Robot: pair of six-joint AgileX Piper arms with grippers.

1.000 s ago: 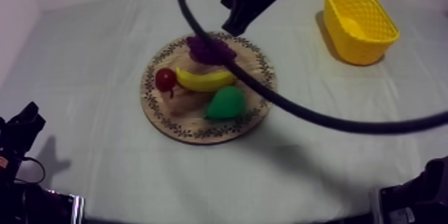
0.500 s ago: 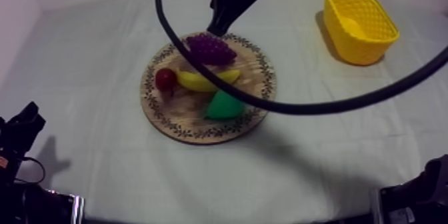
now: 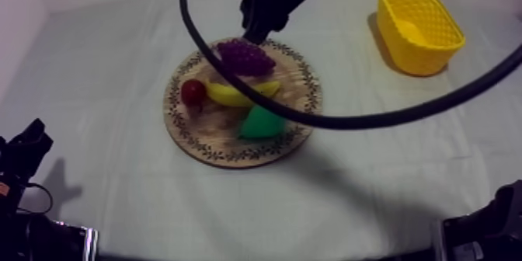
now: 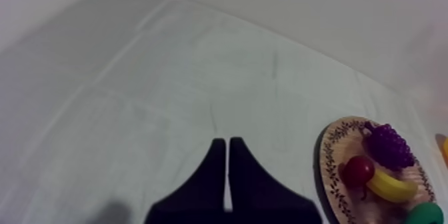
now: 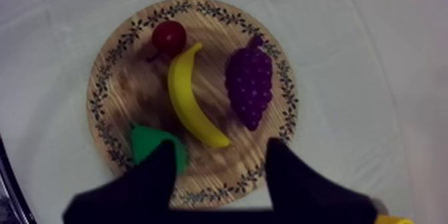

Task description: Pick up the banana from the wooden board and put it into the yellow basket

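Since earlier, our right end effector (image 3: 253, 36) shifted to 12 o'clock of the board (image 3: 177, 120), half open, empty; the banana (image 5: 187, 100) seems light, stiff, slippery: we should grip its middle.

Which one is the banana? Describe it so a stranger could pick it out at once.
Find the round wooden board with the patterned rim near the middle of the table. The banana lies across its centre, between the bunch of grapes and the green pear, one end by the small red fruit. It is the only long, curved, yellow piece there.
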